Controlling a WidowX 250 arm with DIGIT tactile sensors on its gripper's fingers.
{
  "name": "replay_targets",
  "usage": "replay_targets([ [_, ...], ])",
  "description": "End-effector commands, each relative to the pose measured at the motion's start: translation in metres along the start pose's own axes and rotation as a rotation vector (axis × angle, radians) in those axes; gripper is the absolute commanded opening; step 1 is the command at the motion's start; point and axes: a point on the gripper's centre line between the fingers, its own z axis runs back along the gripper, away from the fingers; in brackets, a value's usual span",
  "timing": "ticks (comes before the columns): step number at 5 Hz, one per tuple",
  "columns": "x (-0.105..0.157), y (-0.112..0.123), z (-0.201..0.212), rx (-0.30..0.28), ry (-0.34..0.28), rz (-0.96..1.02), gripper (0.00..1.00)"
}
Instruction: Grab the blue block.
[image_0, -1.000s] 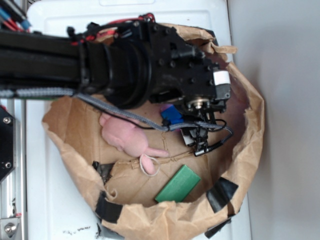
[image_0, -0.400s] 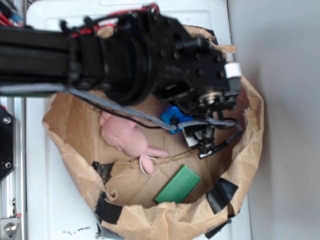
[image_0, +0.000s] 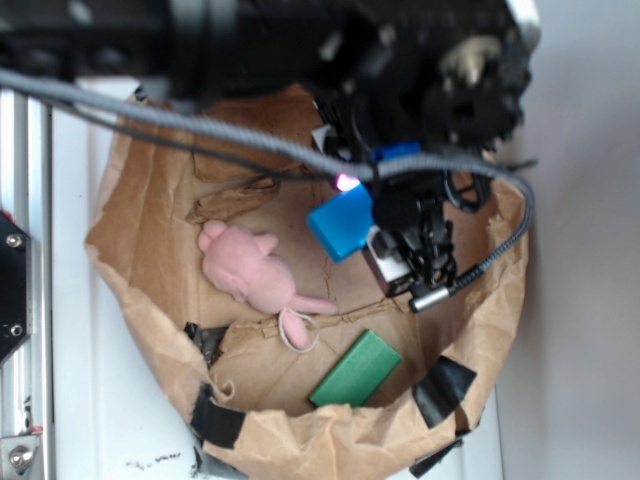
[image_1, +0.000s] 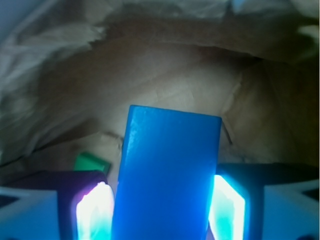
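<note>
Nearby, pink plush toy (image_0: 254, 271), green block (image_0: 357, 368)

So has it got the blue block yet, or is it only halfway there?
Pretty much done. The blue block sits clamped between the gripper fingers, and from outside it hangs above the paper bag floor, apart from the pink plush toy and green block. What's left: keeping hold.

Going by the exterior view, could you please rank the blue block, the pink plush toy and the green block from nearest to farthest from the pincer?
1. The blue block, held in the pincer itself, near the middle of the paper bag.
2. The green block, lying below the pincer near the bag's lower wall.
3. The pink plush toy, off to the image left on the bag floor; its gap over the green block is modest.
</note>
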Motion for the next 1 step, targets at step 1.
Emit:
replay_targets([
  [1,-0.0048,0.0075,0.0276,0.023,-0.250,-0.051,0.00],
])
